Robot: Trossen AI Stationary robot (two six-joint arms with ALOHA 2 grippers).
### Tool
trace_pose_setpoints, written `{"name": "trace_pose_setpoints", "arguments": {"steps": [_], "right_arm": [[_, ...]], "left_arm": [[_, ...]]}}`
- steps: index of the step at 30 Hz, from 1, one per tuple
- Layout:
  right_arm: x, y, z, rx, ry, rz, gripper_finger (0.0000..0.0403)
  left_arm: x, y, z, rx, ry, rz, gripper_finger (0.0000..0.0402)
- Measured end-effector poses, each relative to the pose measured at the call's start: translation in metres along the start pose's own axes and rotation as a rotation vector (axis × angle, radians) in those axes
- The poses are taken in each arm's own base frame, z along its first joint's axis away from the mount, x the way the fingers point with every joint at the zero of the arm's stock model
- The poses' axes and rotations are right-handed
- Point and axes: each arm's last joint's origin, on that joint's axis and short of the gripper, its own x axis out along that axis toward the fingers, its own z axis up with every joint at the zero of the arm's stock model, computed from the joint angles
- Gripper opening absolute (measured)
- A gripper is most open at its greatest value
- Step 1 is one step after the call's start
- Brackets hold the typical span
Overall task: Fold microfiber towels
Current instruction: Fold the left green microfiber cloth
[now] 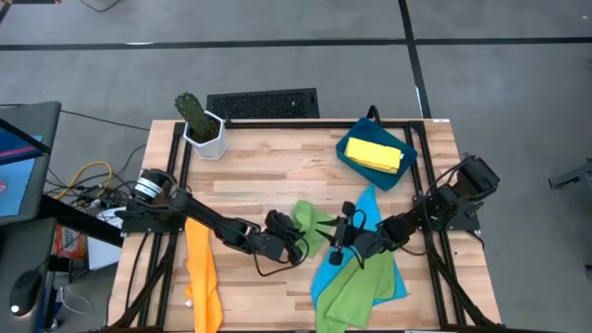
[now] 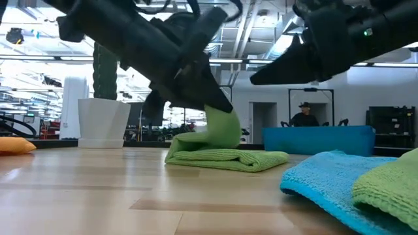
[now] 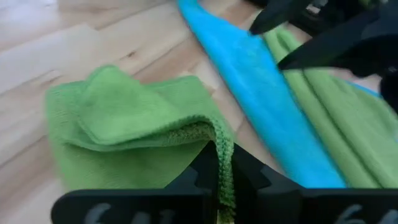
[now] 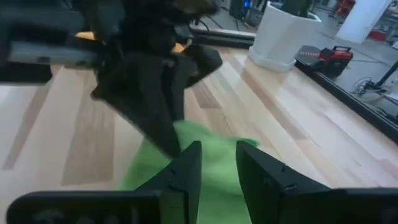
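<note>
Clearly the left tool [image 3: 219,180] is clamped on a hem of the lime green towel [image 1: 310,227], its two fingers pinched together with a strip of cloth hanging between them, and it lifts that edge above the rest of the towel, which lies partly doubled over near the middle of the surface [image 1: 268,180]. Facing it, the right tool [image 4: 217,165] hovers just beside the same towel with its fingers partly apart; nothing shows between them, so it seems to hold nothing. Further out, a bright blue towel [image 1: 370,259] lies under that arm with a second lime green towel [image 1: 356,291] spread on top of it; an orange towel [image 1: 202,277] droops over the near-left edge, and a yellow towel [image 1: 377,154] sits in the dark-blue tray [image 1: 350,159] at the far right. From here the thin pinch could slip and drop the raised flap crooked, since only a narrow hem is caught. Both tools are also close together, so a careless sweep might knock them together or drag the blue towel along.
</note>
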Motion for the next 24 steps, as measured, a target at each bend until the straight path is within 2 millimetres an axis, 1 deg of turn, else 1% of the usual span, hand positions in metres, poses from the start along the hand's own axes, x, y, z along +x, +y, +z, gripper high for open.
{"name": "trace_pose_setpoints", "arguments": {"steps": [6, 13, 16, 19, 24], "right_arm": [[-0.007, -0.002, 0.003, -0.012, 0.016, -0.01, 0.0124], [-0.007, -0.001, 0.001, -0.008, 0.023, -0.01, 0.0124], [-0.007, -0.001, 0.001, -0.005, 0.023, -0.011, 0.0124], [-0.007, -0.001, 0.001, -0.004, 0.022, -0.01, 0.0124], [-0.007, -0.001, 0.001, -0.004, 0.023, -0.01, 0.0124]], "left_arm": [[0.003, -0.007, 0.003, 0.01, 0.018, -0.028, 0.0009], [0.003, -0.019, 0.012, 0.065, 0.113, -0.06, 0.0009], [0.002, -0.022, 0.014, 0.092, 0.153, -0.035, 0.0009], [0.002, -0.024, 0.017, 0.106, 0.139, -0.025, 0.0009], [0.007, -0.021, 0.01, 0.122, 0.16, -0.01, 0.0009]]}}
